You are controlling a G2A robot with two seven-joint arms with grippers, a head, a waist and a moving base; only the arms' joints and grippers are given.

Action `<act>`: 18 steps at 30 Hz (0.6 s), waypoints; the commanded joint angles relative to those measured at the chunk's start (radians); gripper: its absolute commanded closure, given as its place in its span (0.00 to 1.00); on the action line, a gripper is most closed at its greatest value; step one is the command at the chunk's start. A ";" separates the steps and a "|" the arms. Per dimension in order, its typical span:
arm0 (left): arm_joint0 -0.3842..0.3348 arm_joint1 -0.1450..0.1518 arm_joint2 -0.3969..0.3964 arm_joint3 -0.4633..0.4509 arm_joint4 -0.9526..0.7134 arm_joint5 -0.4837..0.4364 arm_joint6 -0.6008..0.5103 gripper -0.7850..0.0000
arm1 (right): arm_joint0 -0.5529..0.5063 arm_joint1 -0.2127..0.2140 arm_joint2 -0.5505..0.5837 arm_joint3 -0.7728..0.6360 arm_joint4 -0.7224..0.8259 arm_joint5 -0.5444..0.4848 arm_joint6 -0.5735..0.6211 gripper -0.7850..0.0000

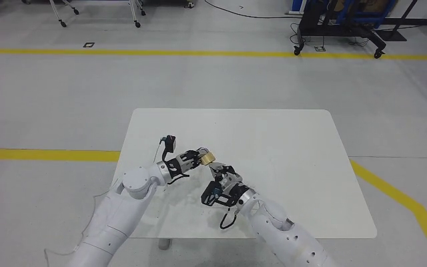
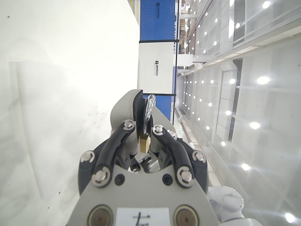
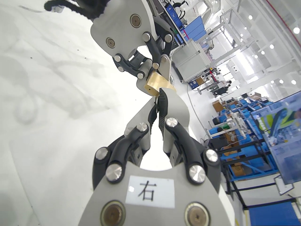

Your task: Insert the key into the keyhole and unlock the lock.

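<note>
Brass and steel: rigid, dense, slick, so best clamped hard at the shackle end, as now with the lock [image 3: 156, 84] in the closed left gripper [image 3: 158, 70] above the table [image 1: 300, 133]. Pinched shut too at the right gripper [image 3: 160, 97], tips touching the brass; key hidden.

Left gripper [image 2: 147, 105]: fingers [image 2: 122, 115] closed on the lock [image 2: 144, 143]. The brass body sticks out at the fingertips, away from the palm; its silver metal part runs up between the black pads. The white worktop [image 2: 47, 95] lies behind the gripper. Blue and white panels [image 2: 156, 15] stand beyond the worktop's far edge.
</note>
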 commanded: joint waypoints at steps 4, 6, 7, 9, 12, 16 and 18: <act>0.009 0.002 -0.010 -0.008 0.024 -0.071 0.004 1.00 | -0.005 0.004 0.064 -0.003 0.250 -0.158 -0.045 1.00; 0.013 0.002 -0.013 -0.010 0.024 -0.087 0.006 1.00 | -0.009 0.006 0.092 0.000 0.342 -0.221 -0.065 1.00; 0.014 0.002 -0.015 -0.010 0.027 -0.095 0.009 1.00 | -0.009 0.008 0.106 0.002 0.374 -0.249 -0.072 1.00; 0.017 0.002 -0.016 -0.011 0.032 -0.104 0.011 1.00 | -0.011 0.011 0.126 0.008 0.445 -0.310 -0.085 1.00; 0.019 0.002 -0.020 -0.013 0.037 -0.116 0.016 1.00 | -0.007 0.015 0.153 0.022 0.526 -0.389 -0.099 1.00; 0.024 0.002 -0.025 -0.016 0.043 -0.131 0.016 1.00 | -0.001 0.020 0.178 0.040 0.596 -0.470 -0.109 1.00; 0.026 0.002 -0.027 -0.018 0.047 -0.136 0.015 1.00 | 0.000 0.023 0.186 0.042 0.603 -0.487 -0.108 1.00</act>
